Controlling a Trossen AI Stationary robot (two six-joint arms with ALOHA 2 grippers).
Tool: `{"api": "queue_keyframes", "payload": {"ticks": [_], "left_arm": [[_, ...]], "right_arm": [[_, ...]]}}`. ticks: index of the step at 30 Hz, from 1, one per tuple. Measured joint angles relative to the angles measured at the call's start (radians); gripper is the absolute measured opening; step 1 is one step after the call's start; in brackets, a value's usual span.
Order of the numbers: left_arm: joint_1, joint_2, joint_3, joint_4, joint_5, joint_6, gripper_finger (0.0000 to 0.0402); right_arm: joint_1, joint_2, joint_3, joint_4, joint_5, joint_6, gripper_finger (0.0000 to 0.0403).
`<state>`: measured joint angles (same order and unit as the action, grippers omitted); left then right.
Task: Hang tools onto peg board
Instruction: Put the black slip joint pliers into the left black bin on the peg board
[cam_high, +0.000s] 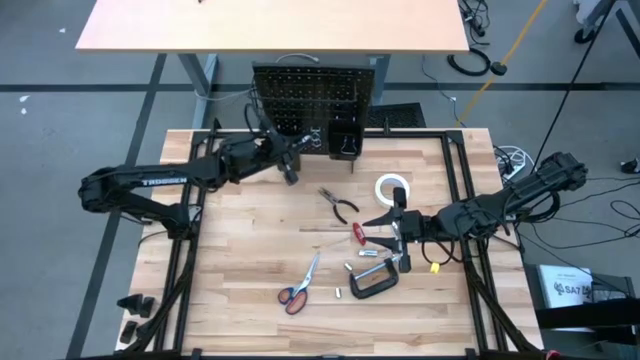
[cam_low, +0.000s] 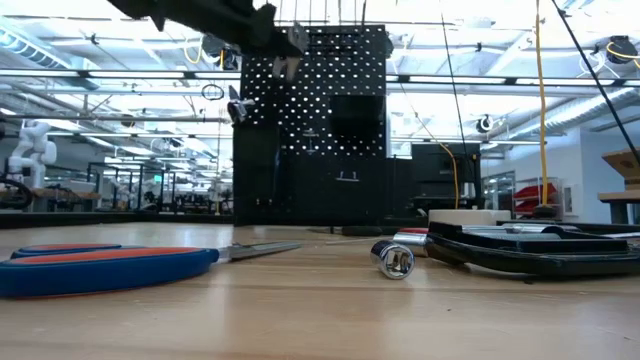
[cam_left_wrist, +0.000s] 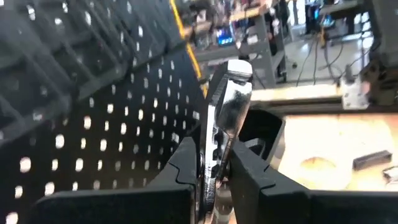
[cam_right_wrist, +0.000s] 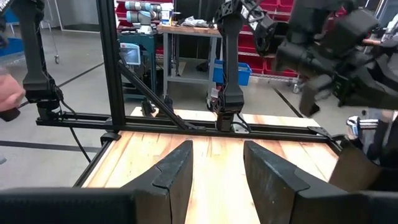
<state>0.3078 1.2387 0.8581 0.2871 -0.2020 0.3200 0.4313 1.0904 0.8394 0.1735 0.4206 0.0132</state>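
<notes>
The black peg board (cam_high: 310, 95) stands upright at the table's far edge, with a black bin on its right side. My left gripper (cam_high: 291, 168) is right in front of the board's left part, shut on a silver tool (cam_left_wrist: 227, 106); it also shows in the low view (cam_low: 290, 40). My right gripper (cam_high: 398, 228) is open and empty over the table's right half, just right of the red screwdriver (cam_high: 357, 232). Lying flat on the table are dark-handled pliers (cam_high: 340, 205), a white tape roll (cam_high: 392, 188), orange-handled scissors (cam_high: 298, 290) and a black C-clamp (cam_high: 372, 282). My left gripper pinches the silver tool between its two fingers, on its flat sides (cam_left_wrist: 214, 158). The tool's rounded end (cam_left_wrist: 235, 71) sticks out past the fingertips, close to the peg board's face (cam_left_wrist: 93, 130). The tool is lifted clear of the table.
A small silver socket (cam_low: 393, 260) and other small bits (cam_high: 337, 292) lie near the C-clamp. A black frame rail (cam_right_wrist: 186, 121) runs along the table's edges. A second tabletop (cam_high: 270, 25) stands behind the peg board. Bare wood (cam_high: 250, 240) lies at the table's left.
</notes>
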Motion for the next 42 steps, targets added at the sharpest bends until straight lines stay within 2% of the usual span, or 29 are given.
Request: {"api": "queue_keyframes", "payload": {"ticks": [8, 18, 26, 28, 37, 42], "left_arm": [[0.037, 0.039, -0.003, 0.02, -0.046, -0.052, 0.0042], [0.078, 0.044, -0.142, 0.153, -0.068, -0.183, 0.0043], [0.111, 0.043, -0.146, 0.158, -0.091, -0.3, 0.0047], [0.117, 0.043, -0.146, 0.154, -0.11, -0.332, 0.0073], [0.117, 0.037, -0.146, 0.141, -0.136, -0.466, 0.0239], [0.118, -0.001, -0.148, 0.126, -0.145, -0.469, 0.0283]], "right_arm": [[0.0, 0.0, 0.0, -0.035, -0.001, 0.0, 0.0136], [0.0, 0.0, 0.0, -0.034, -0.002, 0.008, 0.0136], [-0.007, 0.0, 0.0, -0.027, 0.0, 0.004, 0.0136], [-0.007, 0.0, 0.0, -0.027, 0.001, 0.004, 0.0136], [-0.007, 0.0, 0.0, -0.031, 0.001, 0.004, 0.0136], [-0.007, 0.0, 0.0, -0.038, 0.001, 0.008, 0.0136]]}}
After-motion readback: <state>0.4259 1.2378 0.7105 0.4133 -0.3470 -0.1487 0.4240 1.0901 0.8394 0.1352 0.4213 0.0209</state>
